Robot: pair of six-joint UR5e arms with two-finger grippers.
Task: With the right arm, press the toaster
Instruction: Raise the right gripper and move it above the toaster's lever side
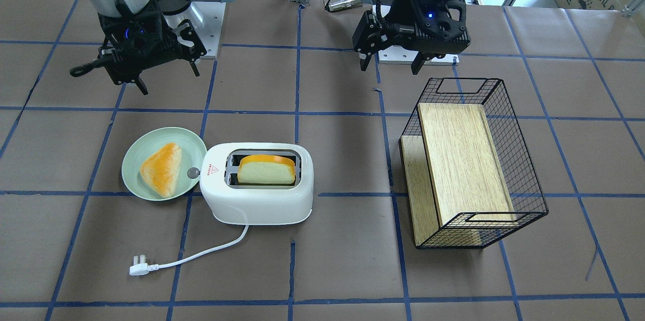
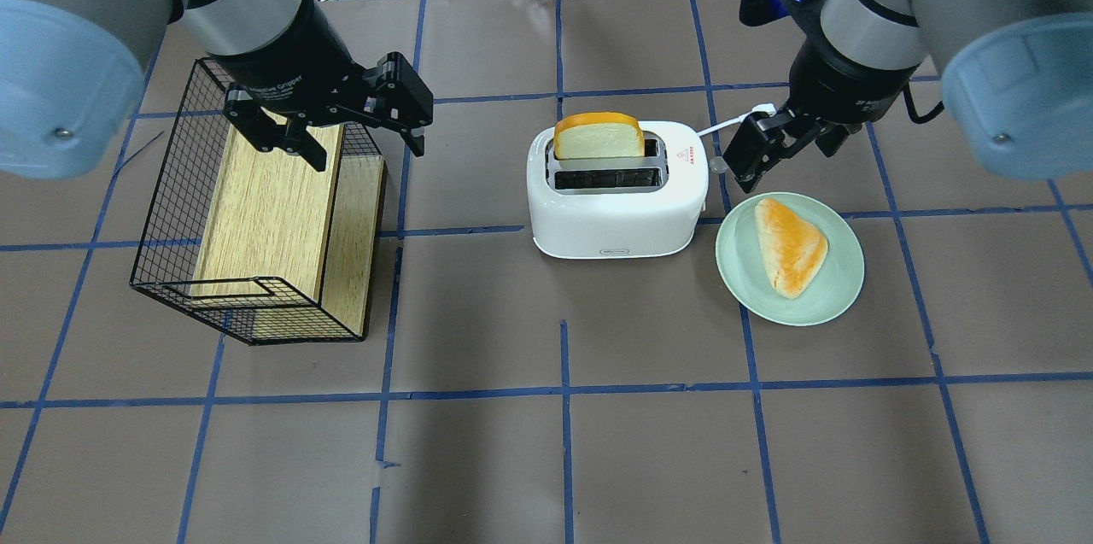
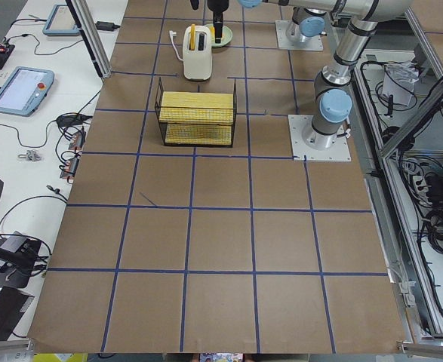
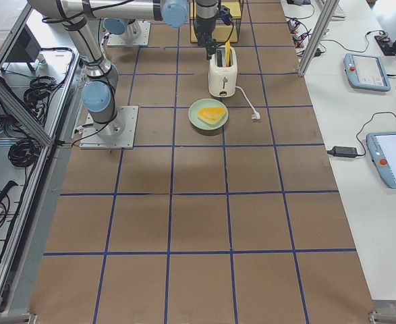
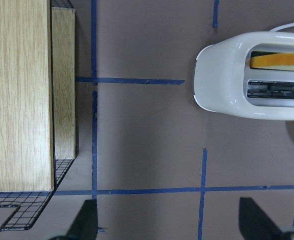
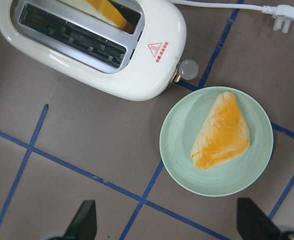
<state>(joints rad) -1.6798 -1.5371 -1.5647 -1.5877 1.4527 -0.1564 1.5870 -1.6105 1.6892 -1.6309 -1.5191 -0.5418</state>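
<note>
The white two-slot toaster [image 1: 257, 202] [image 2: 615, 219] stands mid-table with a slice of bread [image 1: 266, 170] upright in one slot. A red triangle sticker and a small grey knob [image 1: 193, 173] [image 6: 189, 68] are at its end beside the plate. My right gripper [image 1: 166, 76] [image 2: 786, 153] [image 6: 169, 225] is open and empty. It hovers well above the table, on the robot's side of the toaster's knob end and the plate. My left gripper [image 1: 390, 65] [image 2: 365, 147] [image 5: 172, 225] is open and empty, above the bare table on the robot's side, between the basket and the toaster. The toaster also shows in the left wrist view [image 5: 227, 85].
A pale green plate [image 1: 132, 170] [image 2: 845, 288] holding a triangular bread piece [image 1: 161, 167] touches the toaster's knob end. The toaster's white cord and plug [image 1: 138, 266] lie on the operators' side. A black wire basket [image 1: 524, 180] [image 2: 171, 211] with a wooden board stands on my left.
</note>
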